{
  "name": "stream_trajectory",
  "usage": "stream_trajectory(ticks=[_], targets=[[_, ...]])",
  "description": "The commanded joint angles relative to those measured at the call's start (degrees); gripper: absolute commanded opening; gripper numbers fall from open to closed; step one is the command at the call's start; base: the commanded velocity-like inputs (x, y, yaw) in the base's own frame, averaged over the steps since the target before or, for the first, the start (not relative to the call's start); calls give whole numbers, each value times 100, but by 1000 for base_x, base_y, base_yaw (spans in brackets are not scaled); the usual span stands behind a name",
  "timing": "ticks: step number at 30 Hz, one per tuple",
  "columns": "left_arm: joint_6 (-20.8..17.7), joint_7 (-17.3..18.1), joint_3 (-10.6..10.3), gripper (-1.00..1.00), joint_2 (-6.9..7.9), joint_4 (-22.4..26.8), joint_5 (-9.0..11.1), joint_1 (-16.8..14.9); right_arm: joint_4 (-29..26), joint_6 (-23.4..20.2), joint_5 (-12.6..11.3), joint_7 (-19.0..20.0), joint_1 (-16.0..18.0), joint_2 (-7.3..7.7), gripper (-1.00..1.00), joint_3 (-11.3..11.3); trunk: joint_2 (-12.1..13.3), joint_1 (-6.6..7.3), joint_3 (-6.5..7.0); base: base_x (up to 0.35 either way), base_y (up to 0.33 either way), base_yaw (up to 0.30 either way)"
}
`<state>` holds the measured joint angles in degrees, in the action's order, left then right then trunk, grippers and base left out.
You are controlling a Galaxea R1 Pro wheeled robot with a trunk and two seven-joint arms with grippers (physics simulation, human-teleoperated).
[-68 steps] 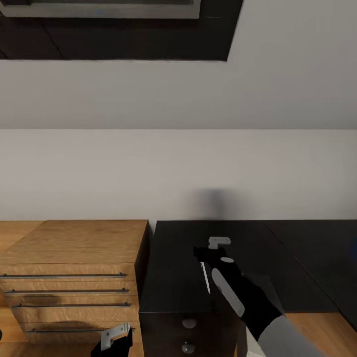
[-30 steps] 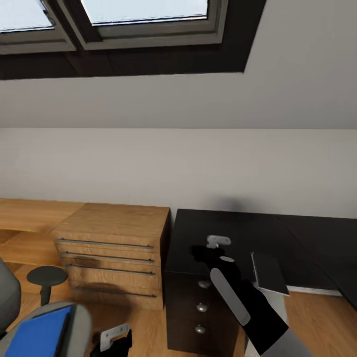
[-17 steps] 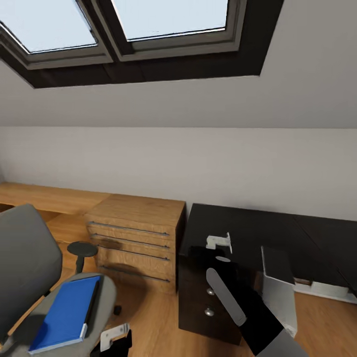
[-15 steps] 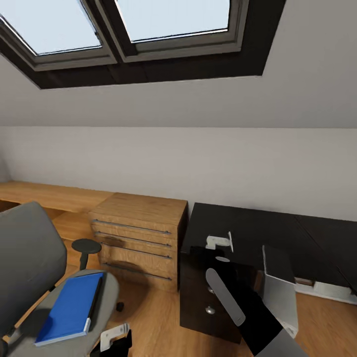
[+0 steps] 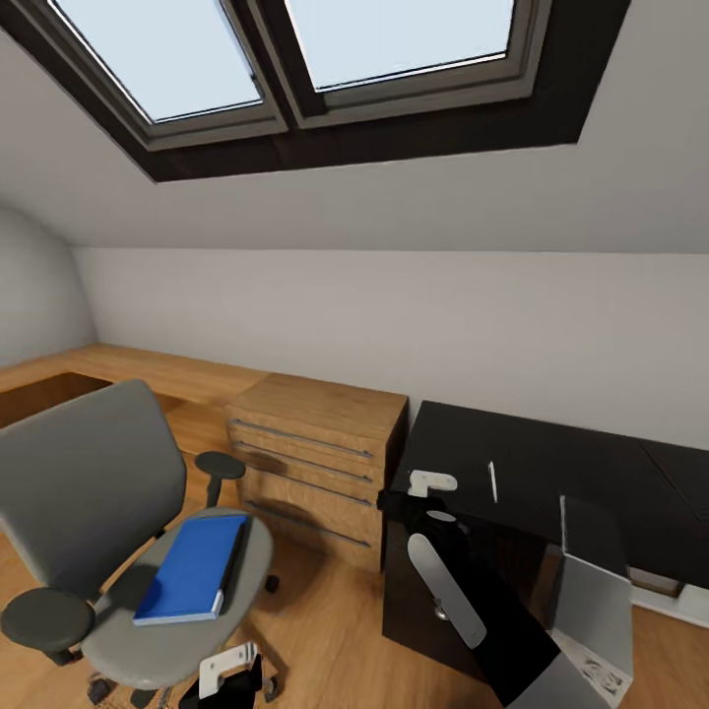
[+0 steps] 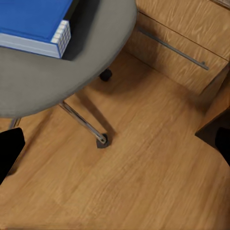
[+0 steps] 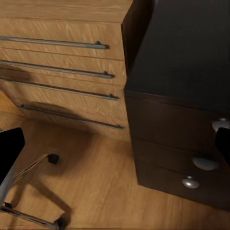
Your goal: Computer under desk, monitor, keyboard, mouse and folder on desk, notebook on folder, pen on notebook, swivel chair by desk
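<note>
Nearest, the left gripper (image 5: pixel 231 668) hangs low just beside the swivel chair (image 5: pixel 98 512); whether its fingers are wide or narrow I cannot tell; the right gripper (image 5: pixel 430 483), raised before the desk (image 5: pixel 532 473), is equally unclear and shows nothing held; the folder (image 5: pixel 192 568) lies flat on the chair seat, well apart from the desk; the pen (image 5: pixel 492 482) rests on the desk top; the computer (image 5: pixel 591 591) stands against the desk's front; beyond, a wooden cabinet (image 5: pixel 315 453) adjoins the desk. To lift the folder well, I judge: approach squarely, pinch its near edge, keep it level.
</note>
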<state>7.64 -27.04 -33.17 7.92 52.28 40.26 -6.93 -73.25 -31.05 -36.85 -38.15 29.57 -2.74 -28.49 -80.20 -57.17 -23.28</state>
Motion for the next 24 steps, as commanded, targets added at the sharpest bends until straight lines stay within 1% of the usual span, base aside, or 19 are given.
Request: stream_trajectory(ticks=[1, 24], targets=[[45, -38, -40, 100, 8, 1, 60, -10, 3, -10, -45, -48, 5, 2, 100, -7, -4, 0, -9, -1, -1, 277], [45, -38, -40, 100, 8, 2, 60, -10, 87, -7, -41, -43, 5, 2, 100, -16, -4, 0, -60, 0, 0, 277]])
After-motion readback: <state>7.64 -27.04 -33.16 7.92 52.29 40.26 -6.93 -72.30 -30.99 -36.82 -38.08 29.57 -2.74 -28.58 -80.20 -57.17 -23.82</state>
